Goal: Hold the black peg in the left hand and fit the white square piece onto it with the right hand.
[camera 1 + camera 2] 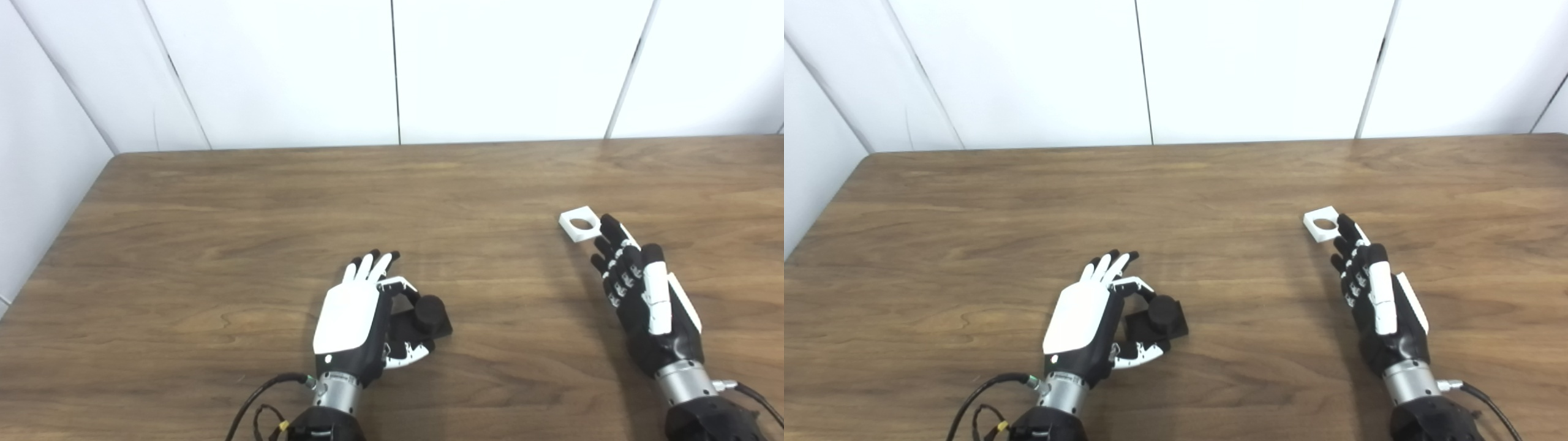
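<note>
1. Left eye view, just left of centre: the left hand (352,321) sits low on the brown wood-grain worktop (245,214), back of the hand up, fingers spread and loosely curled beside the black peg on its square black base (429,315). Looks like touching, not a real grasp, so released.
2. The peg stands upright on the worktop, just right of that palm.
3. Over on the right, the flat white square piece with a round hole (579,224) lies on the worktop.
4. The right hand (643,300) is unclenched, fingertips (607,223) well above the worktop near the piece.
</note>
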